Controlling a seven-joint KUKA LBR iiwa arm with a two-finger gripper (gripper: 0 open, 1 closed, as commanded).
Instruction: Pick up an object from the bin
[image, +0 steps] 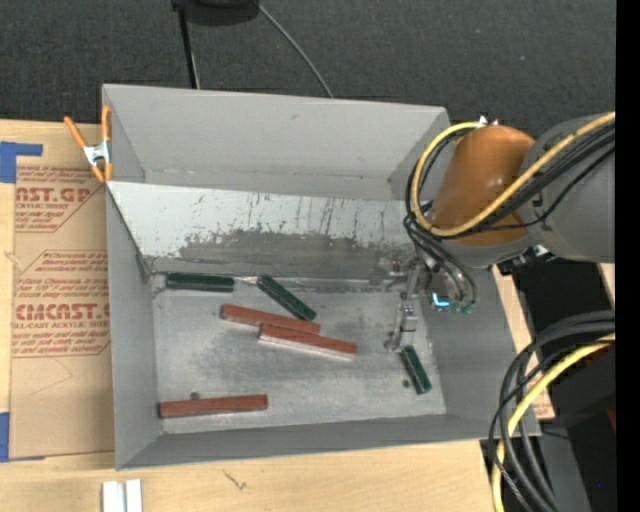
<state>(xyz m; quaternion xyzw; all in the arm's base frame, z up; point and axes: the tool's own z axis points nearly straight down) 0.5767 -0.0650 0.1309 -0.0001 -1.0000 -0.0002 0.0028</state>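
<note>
My gripper (405, 325) hangs low over the right side of the bin floor, close to the right wall. Just below it in the view lies a short dark green stick (416, 372), slanted, its upper end near the gripper's tip. I cannot tell whether the two touch. To the left, near the middle of the floor, two red-brown sticks (268, 318) (308, 344) lie side by side at a slight slant. A second dark green stick (286, 297) rests just above them.
Another dark green stick (200, 283) lies along the back wall at the left. One more red-brown stick (212, 405) sits near the front left corner. The arm, with its orange cover and yellow cables, reaches in over the right rim.
</note>
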